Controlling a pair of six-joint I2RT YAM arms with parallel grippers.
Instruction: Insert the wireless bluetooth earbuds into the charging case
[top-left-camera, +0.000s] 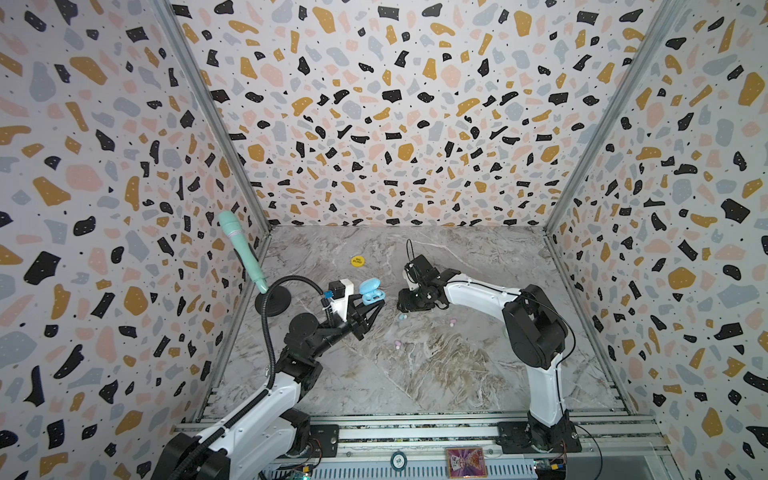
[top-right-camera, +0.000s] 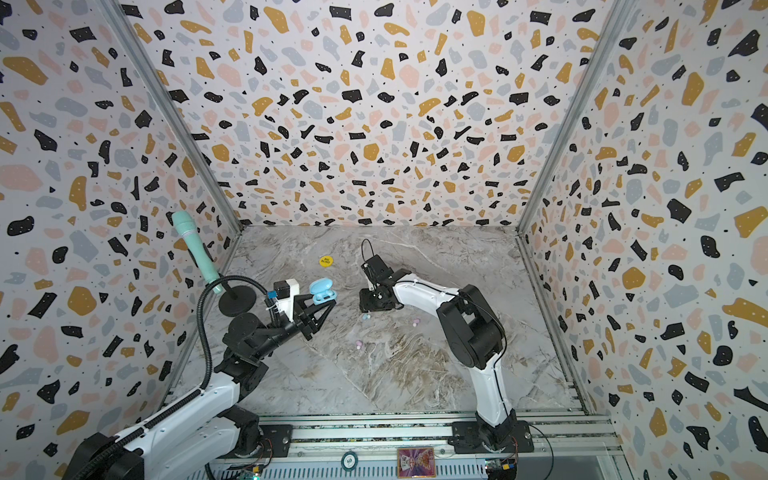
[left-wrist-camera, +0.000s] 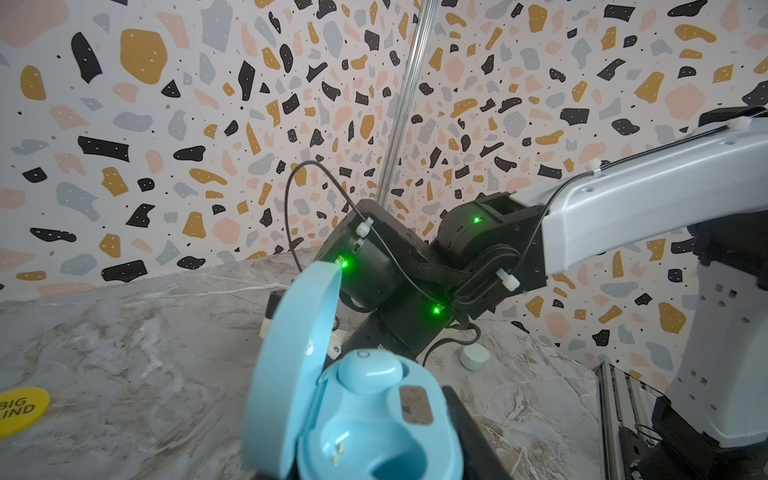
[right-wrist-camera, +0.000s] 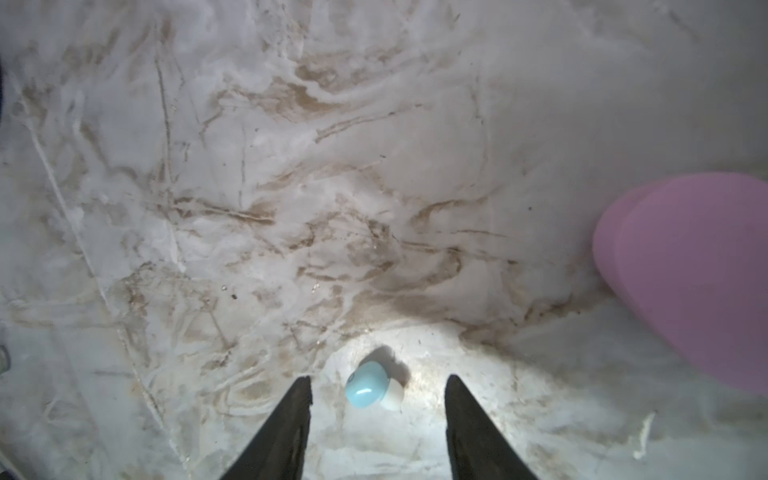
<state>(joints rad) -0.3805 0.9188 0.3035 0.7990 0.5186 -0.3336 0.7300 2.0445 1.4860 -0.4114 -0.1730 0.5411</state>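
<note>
Right gripper (right-wrist-camera: 378, 380) half-open, empty, straddling blue earbud (right-wrist-camera: 369, 389).
Left gripper (top-left-camera: 376, 302) clamps the charging case (top-left-camera: 370, 291); an off-centre pinch could squirt the bud away.

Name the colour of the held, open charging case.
The open oval plastic charging case is light blue; left wrist view shows it best.

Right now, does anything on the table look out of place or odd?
Loose earbuds lie scattered on the marble table: a blue earbud between the jaws of the open right gripper, and two pink earbuds nearby. The blue case in the left gripper stands open, one bud seated, one socket empty. Nothing looks damaged.
</note>
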